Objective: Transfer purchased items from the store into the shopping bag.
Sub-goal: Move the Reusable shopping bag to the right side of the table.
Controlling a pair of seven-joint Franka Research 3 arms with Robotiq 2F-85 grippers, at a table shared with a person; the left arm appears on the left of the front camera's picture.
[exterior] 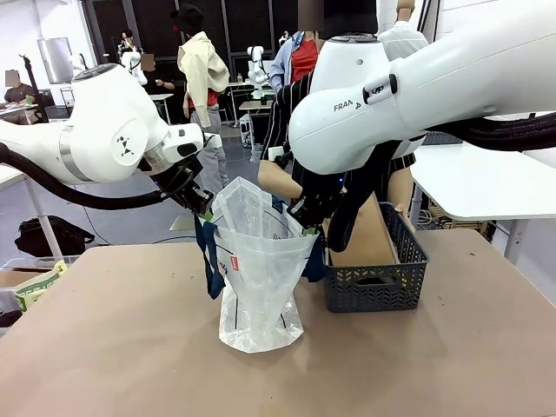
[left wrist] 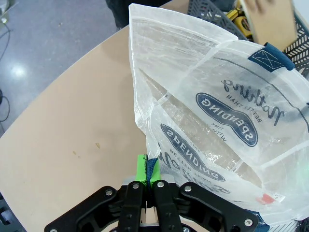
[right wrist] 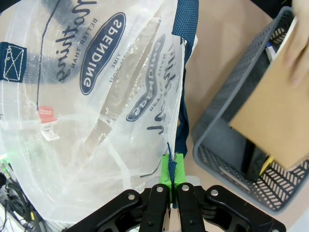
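Bag (exterior: 261, 287) upright, mouth upward, long axis vertical, beside basket (exterior: 373, 294)

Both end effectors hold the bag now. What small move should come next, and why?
Probably hold the left end effector and right end effector still, keeping the mouth of the shopping bag open: both grip its edges, the mouth is already wide, and a person's hand rests on the wide tan box in the basket.

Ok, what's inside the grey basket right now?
A flat tan box stands in the basket, a person's hand on it, something yellow beside it. Anything under the box is hidden.
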